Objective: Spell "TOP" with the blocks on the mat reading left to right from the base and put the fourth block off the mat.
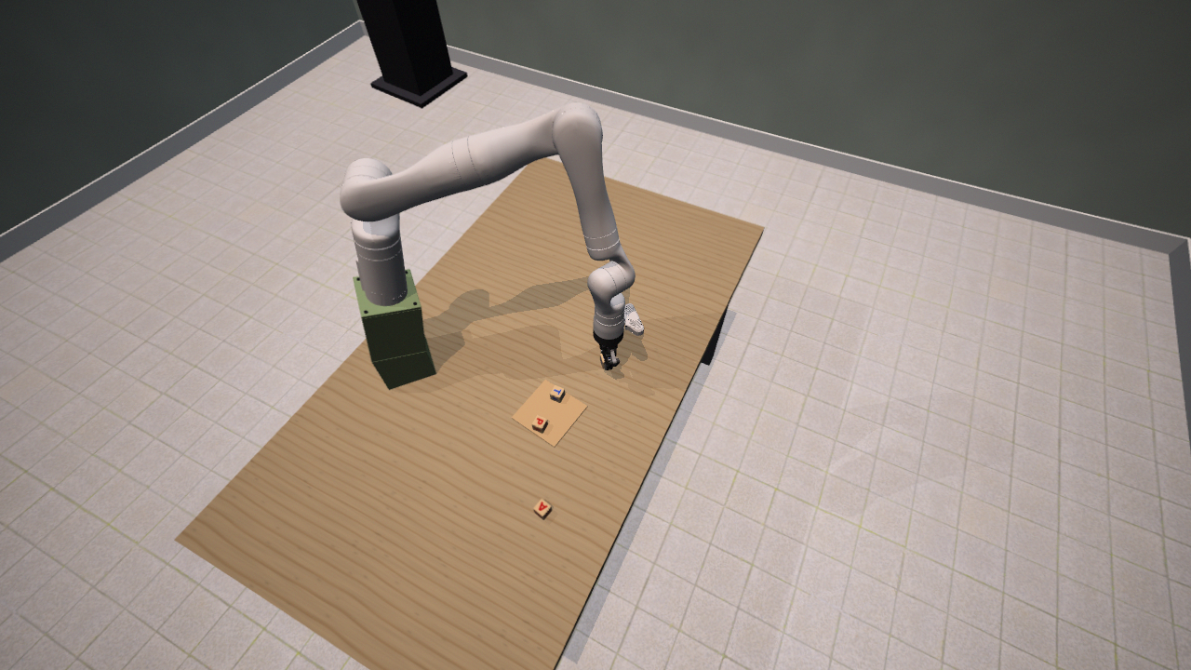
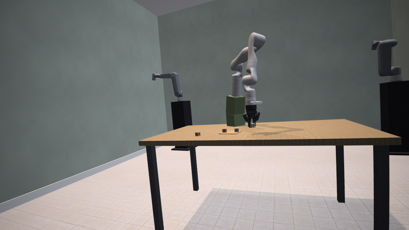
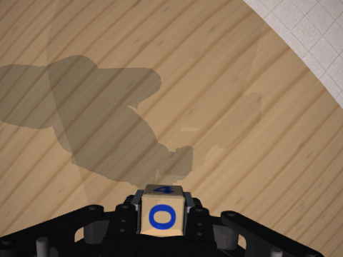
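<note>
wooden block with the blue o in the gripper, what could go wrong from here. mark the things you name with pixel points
The gap between the wooden block with the blue T [image 1: 556,392] [image 2: 236,130] and the one with the red P [image 1: 540,422] [image 2: 224,130] looks snug: the black gripper [image 1: 609,365] [image 2: 251,125] [image 3: 163,202] might nudge either while placing the O block [image 2: 252,125] [image 3: 162,216]. Held up beside the thin tan mat [image 1: 559,415] [image 2: 227,133], that block could catch its edge if lowered too soon on the way across.

Gap betw. T block [image 1: 556,394] [image 2: 236,130] & P block [image 1: 540,423] [image 2: 224,130] on mat [image 1: 571,410] [image 2: 228,133]; both block low sideways pass.
</note>
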Robot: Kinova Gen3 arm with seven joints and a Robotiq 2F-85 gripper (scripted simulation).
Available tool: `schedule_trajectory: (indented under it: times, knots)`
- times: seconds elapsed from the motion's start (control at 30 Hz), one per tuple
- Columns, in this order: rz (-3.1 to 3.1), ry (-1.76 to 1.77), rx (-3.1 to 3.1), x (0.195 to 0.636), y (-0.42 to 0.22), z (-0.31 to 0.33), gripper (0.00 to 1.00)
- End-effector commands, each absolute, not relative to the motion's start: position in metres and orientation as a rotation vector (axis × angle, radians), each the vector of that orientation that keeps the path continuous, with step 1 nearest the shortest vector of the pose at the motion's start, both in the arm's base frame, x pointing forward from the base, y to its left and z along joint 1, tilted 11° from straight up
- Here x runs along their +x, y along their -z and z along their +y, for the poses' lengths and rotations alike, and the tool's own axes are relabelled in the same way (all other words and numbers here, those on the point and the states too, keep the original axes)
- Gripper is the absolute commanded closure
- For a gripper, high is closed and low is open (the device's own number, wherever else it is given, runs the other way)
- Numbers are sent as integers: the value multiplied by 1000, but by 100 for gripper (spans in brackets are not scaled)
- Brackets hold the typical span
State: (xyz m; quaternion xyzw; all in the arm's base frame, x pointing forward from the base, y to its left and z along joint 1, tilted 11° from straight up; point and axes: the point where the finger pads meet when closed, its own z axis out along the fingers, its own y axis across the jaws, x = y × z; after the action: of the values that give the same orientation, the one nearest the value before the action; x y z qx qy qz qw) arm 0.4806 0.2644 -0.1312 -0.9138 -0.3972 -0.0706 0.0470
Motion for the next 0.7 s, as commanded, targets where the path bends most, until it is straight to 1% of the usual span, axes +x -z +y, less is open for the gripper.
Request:
schedule_trajectory:
  times: [0.0,0.23,0.67]
  knots:
    - [-1214,251,-2778,486,110,271,74]
    - [-1214,251,-2778,482,77,266,74]
    - [-1213,251,-2778,482,75,266,74]
